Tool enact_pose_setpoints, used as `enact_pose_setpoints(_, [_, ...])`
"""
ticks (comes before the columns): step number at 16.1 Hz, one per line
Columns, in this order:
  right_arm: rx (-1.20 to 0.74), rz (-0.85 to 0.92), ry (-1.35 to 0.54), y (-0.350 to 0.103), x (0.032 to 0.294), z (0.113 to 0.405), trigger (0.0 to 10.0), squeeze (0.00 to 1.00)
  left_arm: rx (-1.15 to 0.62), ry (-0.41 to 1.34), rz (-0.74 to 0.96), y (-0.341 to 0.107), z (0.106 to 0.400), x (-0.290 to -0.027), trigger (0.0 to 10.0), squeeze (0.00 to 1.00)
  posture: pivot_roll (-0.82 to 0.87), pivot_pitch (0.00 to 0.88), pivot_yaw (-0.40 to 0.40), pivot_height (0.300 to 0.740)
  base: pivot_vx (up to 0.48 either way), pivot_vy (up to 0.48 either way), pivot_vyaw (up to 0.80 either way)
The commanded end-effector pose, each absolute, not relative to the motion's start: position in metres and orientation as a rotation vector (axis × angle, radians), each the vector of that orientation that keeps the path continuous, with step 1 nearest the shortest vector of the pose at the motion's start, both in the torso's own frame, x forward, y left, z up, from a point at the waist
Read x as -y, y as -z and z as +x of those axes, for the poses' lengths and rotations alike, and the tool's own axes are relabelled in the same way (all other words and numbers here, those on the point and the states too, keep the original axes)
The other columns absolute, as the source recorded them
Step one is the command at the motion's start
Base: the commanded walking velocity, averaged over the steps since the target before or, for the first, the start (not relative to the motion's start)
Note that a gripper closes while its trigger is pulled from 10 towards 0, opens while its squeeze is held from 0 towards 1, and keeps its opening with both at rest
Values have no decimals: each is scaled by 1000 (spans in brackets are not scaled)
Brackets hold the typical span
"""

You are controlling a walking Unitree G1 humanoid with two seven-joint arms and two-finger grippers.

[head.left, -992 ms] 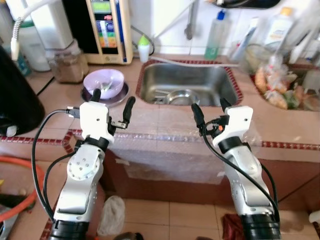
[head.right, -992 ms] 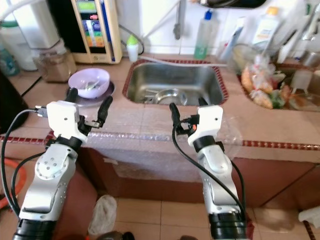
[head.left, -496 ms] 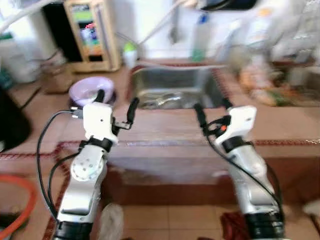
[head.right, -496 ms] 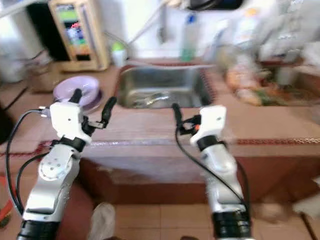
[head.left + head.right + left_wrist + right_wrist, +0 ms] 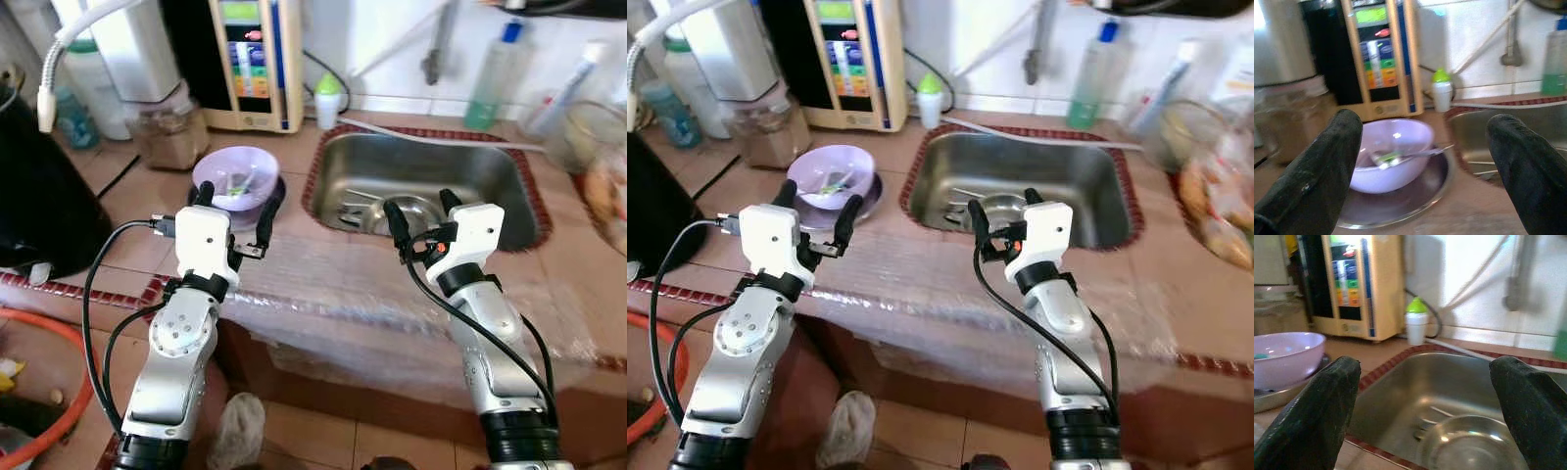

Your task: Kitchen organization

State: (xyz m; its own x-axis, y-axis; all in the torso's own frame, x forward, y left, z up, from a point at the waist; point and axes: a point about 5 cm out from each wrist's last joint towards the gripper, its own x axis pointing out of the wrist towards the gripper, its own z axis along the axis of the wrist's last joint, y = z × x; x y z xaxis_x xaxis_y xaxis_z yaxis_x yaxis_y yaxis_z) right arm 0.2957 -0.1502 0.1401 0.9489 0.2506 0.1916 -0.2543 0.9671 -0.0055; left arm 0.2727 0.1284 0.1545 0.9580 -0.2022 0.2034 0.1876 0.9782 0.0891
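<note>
A: What takes up most of the frame?

B: The tiled counter (image 5: 118, 196), running across the middle, its front edge wrapped in clear film. Sunk into it at upper centre-right is the steel sink (image 5: 490, 176), and a steel bowl (image 5: 407, 211) with some cutlery lies in the basin.

A: And to the left of the sink?

B: A lilac bowl (image 5: 230, 176) sits on a dark metal plate (image 5: 274, 196) at centre-left, with a spoon (image 5: 1418, 154) and something green inside it. Behind it, at the top, stand a beige microwave oven (image 5: 257, 59), a glass jar (image 5: 171, 132) and a small green-capped bottle (image 5: 329, 98).

A: Where are the arms?

B: Both are raised in the lower half. The left gripper (image 5: 233, 208) hangs just in front of the lilac bowl, fingers spread apart and empty. The right gripper (image 5: 421, 211) hovers at the sink's near rim, fingers likewise parted, gripping nothing.

A: So how far along is the tidying?

B: Seemingly at the start. The dishes are untouched, the bowl is on the counter and the sink is not cleared. Everything appears left to do, probably beginning with that bowl.
</note>
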Motion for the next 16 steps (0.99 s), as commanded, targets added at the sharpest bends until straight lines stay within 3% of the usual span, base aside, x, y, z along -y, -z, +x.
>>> enact_pose_setpoints(1, [202, 32, -276, -143, 145, 297, 10000, 0, 206, 175, 79, -154, 271, -133, 10000, 0, -39, 7, 42, 740, 0, 0, 0])
enact_pose_setpoints(7, [212, 13, -283, -146, 145, 300, 10000, 0, 211, 198, 84, -154, 273, -130, 10000, 0, -44, 1, 32, 740, 0, 0, 0])
enact_pose_setpoints(16, [203, 25, -276, -145, 146, 300, 10000, 0, 210, 207, 89, -153, 274, -129, 10000, 0, -48, 0, 36, 740, 0, -392, 0])
